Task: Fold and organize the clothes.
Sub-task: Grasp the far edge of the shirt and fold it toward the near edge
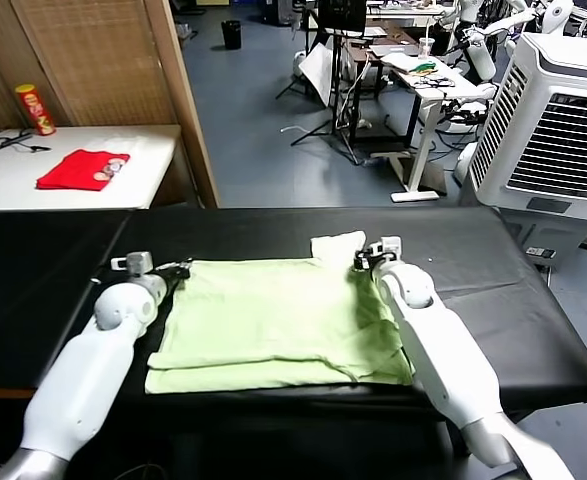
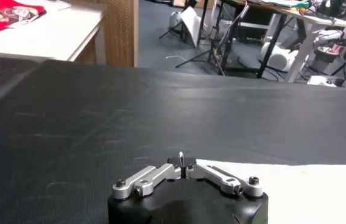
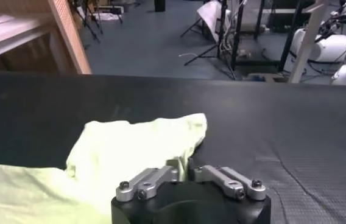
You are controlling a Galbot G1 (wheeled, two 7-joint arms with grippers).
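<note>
On the black table (image 1: 493,300), both claws grip the far corners of the green T-shirt (image 1: 273,320): left claw (image 1: 178,270), right claw (image 1: 361,262).

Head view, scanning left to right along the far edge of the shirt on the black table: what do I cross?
left gripper, shut at the shirt's far-left corner → green T-shirt → right gripper, shut on the shirt's far-right corner → bare black table.

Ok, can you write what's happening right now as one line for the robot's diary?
left tool: shut on T-shirt far left corner | right tool: shut on far right corner | T-shirt: rumpled on black table, far corners held up
</note>
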